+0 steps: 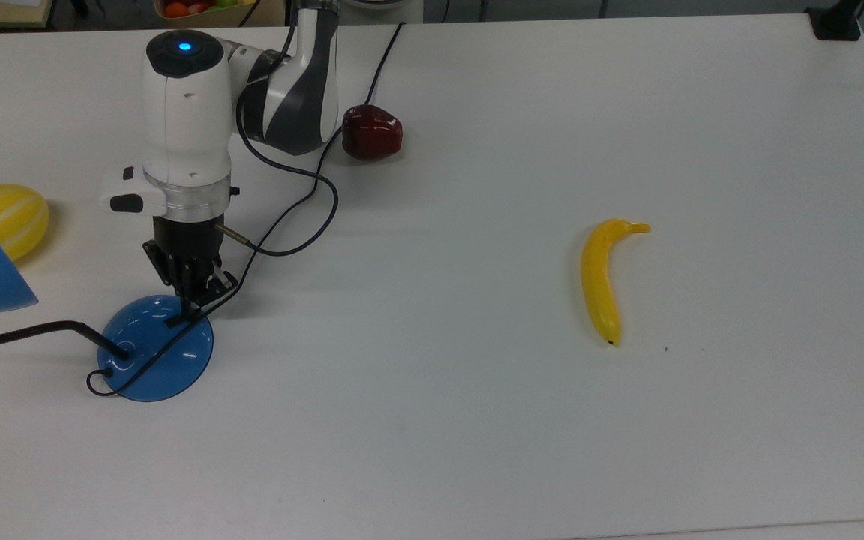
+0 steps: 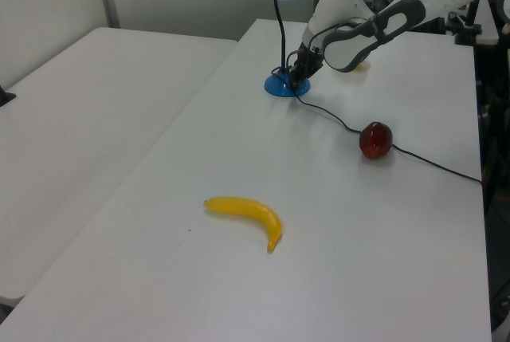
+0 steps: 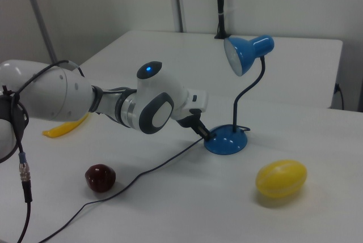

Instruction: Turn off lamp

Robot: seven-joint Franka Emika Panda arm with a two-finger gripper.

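Claw [image 1: 190, 300] clenched, tip at lamp [image 1: 156, 346] switch; bulb looks dark. Your next move: lift clear.

You had one lamp [image 1: 154, 352] on the desk [image 1: 477, 420], one banana [image 1: 601, 279], one dark red apple [image 1: 370, 132], one yellow melon [image 1: 10, 217], and a single arm [image 1: 186, 112] with one hand [image 1: 193, 300].
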